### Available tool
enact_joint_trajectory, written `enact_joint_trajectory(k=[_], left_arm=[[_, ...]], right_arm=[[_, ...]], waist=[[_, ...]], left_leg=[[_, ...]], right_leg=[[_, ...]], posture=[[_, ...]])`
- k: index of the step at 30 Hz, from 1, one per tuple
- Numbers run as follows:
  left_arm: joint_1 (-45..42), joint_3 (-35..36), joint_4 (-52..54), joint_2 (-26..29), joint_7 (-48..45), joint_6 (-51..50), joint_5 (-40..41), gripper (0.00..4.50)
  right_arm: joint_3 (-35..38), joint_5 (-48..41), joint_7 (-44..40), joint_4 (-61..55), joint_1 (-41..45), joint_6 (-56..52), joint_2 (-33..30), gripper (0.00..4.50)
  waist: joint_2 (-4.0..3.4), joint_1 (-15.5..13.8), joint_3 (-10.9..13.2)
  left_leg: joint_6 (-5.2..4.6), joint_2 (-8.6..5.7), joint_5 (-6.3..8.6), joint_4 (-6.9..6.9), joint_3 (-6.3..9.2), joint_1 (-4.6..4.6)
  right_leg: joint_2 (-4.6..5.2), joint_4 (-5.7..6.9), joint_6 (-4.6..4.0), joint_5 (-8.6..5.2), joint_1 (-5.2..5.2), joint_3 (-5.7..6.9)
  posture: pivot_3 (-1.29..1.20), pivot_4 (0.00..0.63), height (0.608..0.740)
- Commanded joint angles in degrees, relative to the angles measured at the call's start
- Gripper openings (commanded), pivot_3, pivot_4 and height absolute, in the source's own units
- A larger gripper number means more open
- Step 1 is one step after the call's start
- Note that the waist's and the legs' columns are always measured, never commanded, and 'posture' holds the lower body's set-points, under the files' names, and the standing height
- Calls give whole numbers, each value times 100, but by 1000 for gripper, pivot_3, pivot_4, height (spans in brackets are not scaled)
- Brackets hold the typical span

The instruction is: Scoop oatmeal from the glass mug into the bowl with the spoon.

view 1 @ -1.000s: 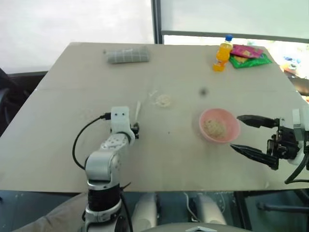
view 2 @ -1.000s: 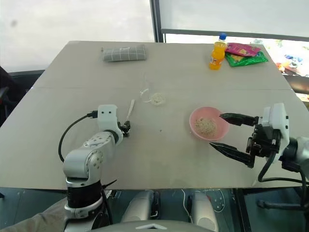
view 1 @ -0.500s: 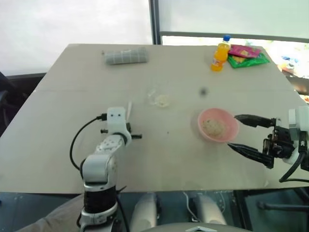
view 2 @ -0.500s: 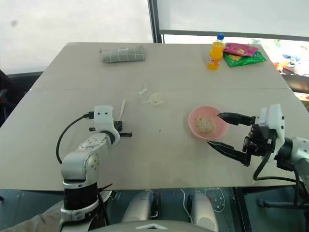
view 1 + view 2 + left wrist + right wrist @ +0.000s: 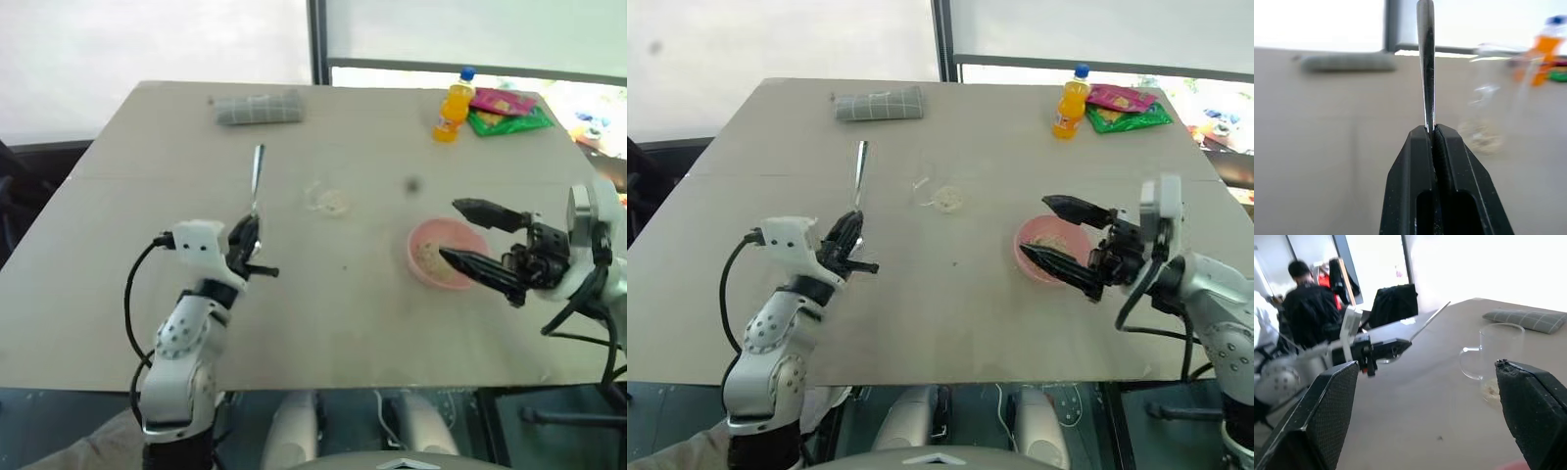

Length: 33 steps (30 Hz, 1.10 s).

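1. Lifted off the table (image 5: 118,294) since a second ago, the spoon (image 5: 257,174) now points up from the left gripper (image 5: 245,238), clamped tight for handing to the right gripper.
2. Right gripper (image 5: 468,235) gapes wide over the pink bowl (image 5: 423,245) near the right edge.
3. Glass mug (image 5: 939,194) of oatmeal (image 5: 945,202) waits mid-table.

The glass mug (image 5: 939,196) stands mid-table (image 5: 950,304), with the bowl (image 5: 1031,266) to its right and nearer, oatmeal (image 5: 1050,233) in it. A bottle (image 5: 1070,101) and packets (image 5: 1122,108) lie at the far right, a folded cloth (image 5: 878,104) far left.

glass mug (image 5: 1488,98) blurred, perhaps oatmeal (image 5: 1479,138) inside, spoon (image 5: 1425,63) tip cut off
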<state>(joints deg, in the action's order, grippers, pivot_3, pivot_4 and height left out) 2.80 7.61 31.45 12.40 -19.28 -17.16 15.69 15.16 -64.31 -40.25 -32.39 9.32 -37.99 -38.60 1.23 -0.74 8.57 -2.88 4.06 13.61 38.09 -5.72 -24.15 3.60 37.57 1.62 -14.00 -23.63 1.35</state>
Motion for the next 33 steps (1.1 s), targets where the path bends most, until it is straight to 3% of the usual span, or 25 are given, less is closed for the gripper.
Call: enact_joint_trajectory(k=[1, 5, 8, 15, 23, 26, 29, 33], left_arm=[[131, -435, 315, 212, -506, 704, -112, 98], [252, -844, 233, 347, -910, 1135, -79, 98], [181, -1139, 143, 461, -1259, 1242, 35, 98], [-60, -1378, -228, 695, -1807, 1436, 115, 98], [-174, -1469, -358, 815, -2040, 1448, 123, 98], [-169, -1462, -397, 855, -2068, 1496, 96, 0], [-156, -1466, -410, 872, -2074, 1506, 99, 0], [-163, -1488, -458, 872, -2027, 1564, 10, 0]], right_arm=[[-139, -673, 949, -239, 224, -370, 169, 4500], [-543, -1312, 2418, -283, 438, -791, 496, 4500], [-910, -1604, 2956, -163, 733, -1100, 595, 4500], [-1409, -1379, 3208, 155, 1208, -1135, 1074, 4500], [-1437, -1208, 3345, 421, 1648, -1168, 1403, 4500], [-1387, -1185, 3401, 373, 1659, -1184, 1407, 3731], [-1334, -1177, 3421, 337, 1621, -1207, 1355, 2296], [-1326, -1123, 3420, 331, 1592, -1207, 1333, 789]], waist=[[-4, -4, 2], [-5, -1, 3], [-6, 3, 3], [-9, 5, 3], [-10, 5, 3], [-11, 6, 4], [-11, 7, 4], [-11, 6, 4]], left_leg=[[0, 1, 0, 0, 1, -1], [0, 3, 0, 0, 2, -3], [-1, 2, 0, 1, 1, -7], [-2, 4, -1, 7, 14, -32], [-2, 8, -1, 17, 20, -45], [-2, 9, -1, 17, 20, -45], [-2, 10, -1, 17, 20, -46], [-2, 10, -1, 17, 21, -45]], right_leg=[[-1, 2, 0, 0, -2, 1], [0, 3, 0, 0, -4, 4], [-1, 2, 0, 0, -7, 5], [-24, 3, 2, 0, -23, 15], [-31, 5, 4, 1, -29, 21], [-34, 5, 7, 2, -29, 21], [-33, 6, 7, 2, -29, 22], [-34, 6, 7, 2, -29, 21]], posture=[[0, 150, 740], [0, 150, 740], [0, 150, 740], [0, 150, 740], [0, 150, 740], [0, 150, 740], [0, 150, 740], [0, 150, 740]])
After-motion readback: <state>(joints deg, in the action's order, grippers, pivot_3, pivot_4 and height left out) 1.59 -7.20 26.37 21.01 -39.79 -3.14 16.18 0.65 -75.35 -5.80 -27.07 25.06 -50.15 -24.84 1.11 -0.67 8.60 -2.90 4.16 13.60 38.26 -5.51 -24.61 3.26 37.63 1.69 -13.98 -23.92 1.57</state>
